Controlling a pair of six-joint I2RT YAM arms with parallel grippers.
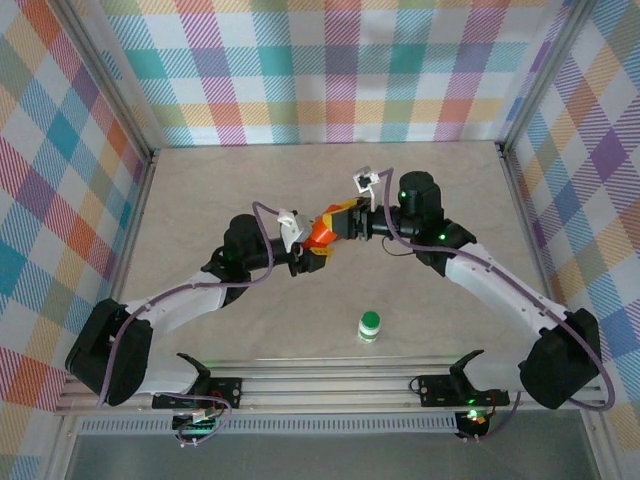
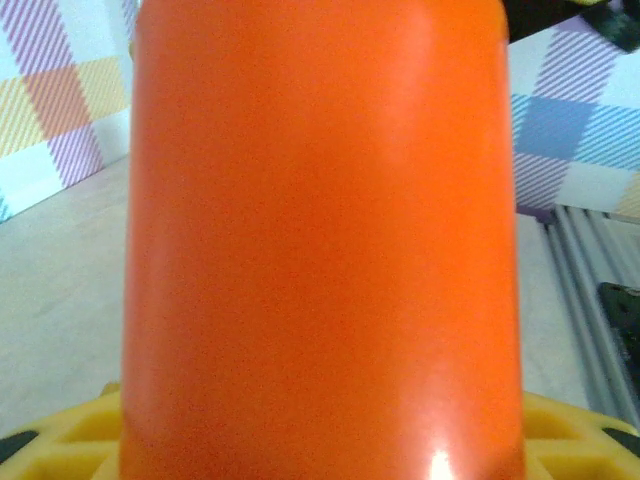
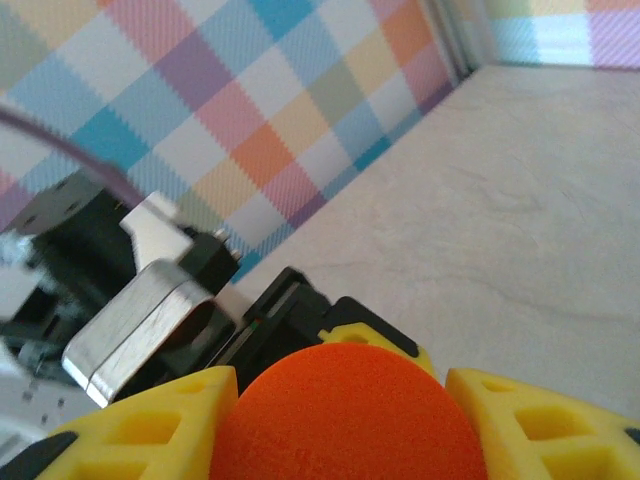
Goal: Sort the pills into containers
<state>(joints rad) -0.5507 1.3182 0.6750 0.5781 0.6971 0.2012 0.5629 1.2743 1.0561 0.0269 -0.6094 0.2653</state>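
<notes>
Where my two arms meet over the middle of the worktop, both sets of jaws are closed on one orange bottle. My left gripper clamps its smooth, glossy plastic wall, the jaws partway open around it. My right gripper pinches the round end from the far side, its yellow lattice fingers pressed against both flanks. From my left wrist the cylinder's top and base are cut off (lid or none, I cannot tell). A small white bottle with a green cap stands upright by the near edge, right of centre, well apart.
</notes>
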